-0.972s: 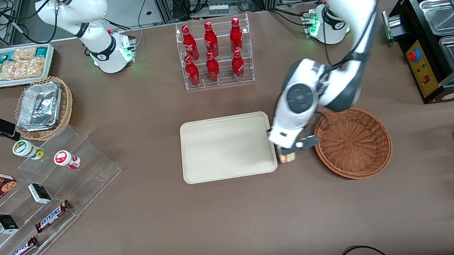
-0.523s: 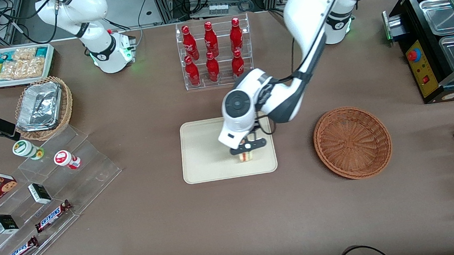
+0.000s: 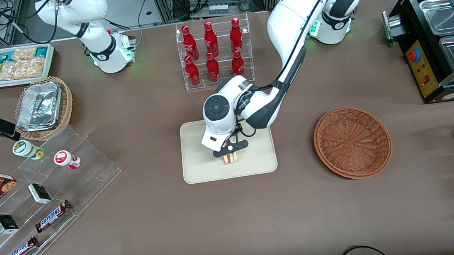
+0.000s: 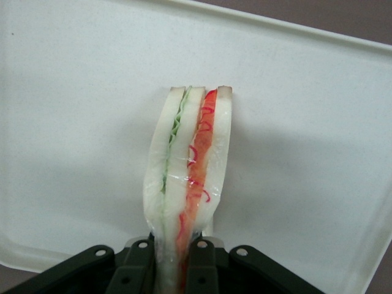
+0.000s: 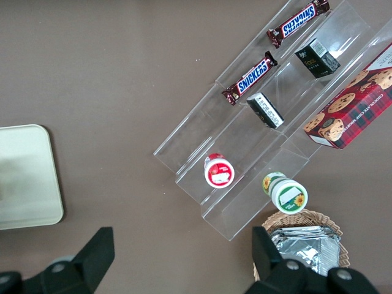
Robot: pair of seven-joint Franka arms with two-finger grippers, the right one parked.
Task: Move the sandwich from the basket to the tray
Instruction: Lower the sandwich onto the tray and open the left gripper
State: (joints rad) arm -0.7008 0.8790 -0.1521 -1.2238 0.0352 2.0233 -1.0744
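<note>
My gripper [image 3: 229,150] hangs over the middle of the cream tray [image 3: 195,147], shut on the sandwich [image 3: 230,158]. In the left wrist view the sandwich [image 4: 188,171] is a pale wedge with green and red filling layers, pinched at its narrow end between the black fingers [image 4: 202,266], with my gripper [image 4: 174,264] above the tray [image 4: 73,141]. Whether the sandwich touches the tray surface I cannot tell. The round reddish-brown basket [image 3: 352,142] sits on the table beside the tray, toward the working arm's end, with nothing in it.
A clear rack of red bottles [image 3: 214,53] stands farther from the front camera than the tray. Toward the parked arm's end are clear display steps [image 3: 50,190] with snack bars and jars, and a tan basket of foil containers [image 3: 41,107]. A black appliance [image 3: 440,48] stands toward the working arm's end.
My gripper carried the sandwich from beside the basket, over the tray's edge, to the middle of the tray. The basket has stayed in place.
</note>
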